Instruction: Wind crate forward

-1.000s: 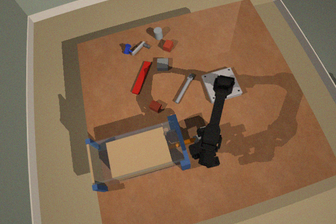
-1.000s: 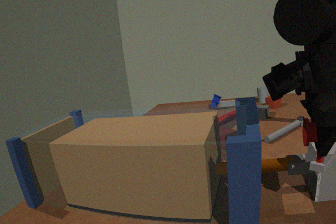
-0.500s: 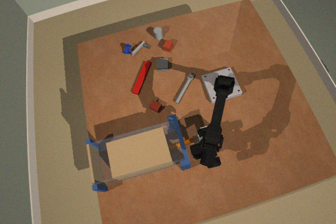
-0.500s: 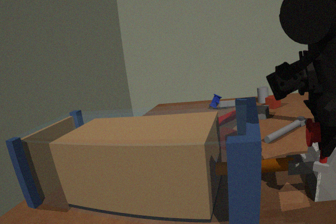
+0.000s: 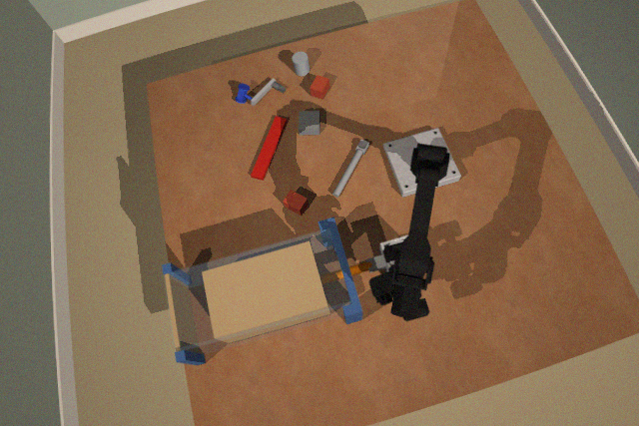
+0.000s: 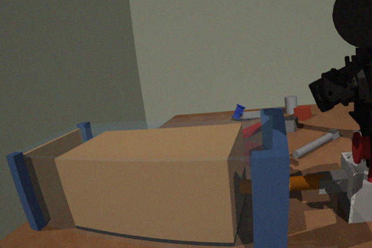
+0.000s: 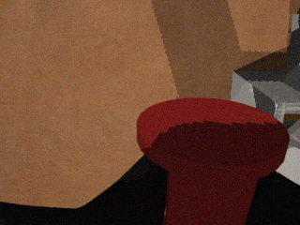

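In the top view's lower left, the tan crate [image 5: 266,289] [image 6: 144,197] sits flat inside the cubby, its front short of the blue frame [image 5: 342,271] [image 6: 270,197]. An orange strap [image 5: 355,270] [image 6: 303,182] leads right to the winch [image 5: 387,263] [image 6: 360,200] [image 7: 272,89], where the gripper's fingers pinch the red handle [image 6: 360,147] [image 7: 211,136].
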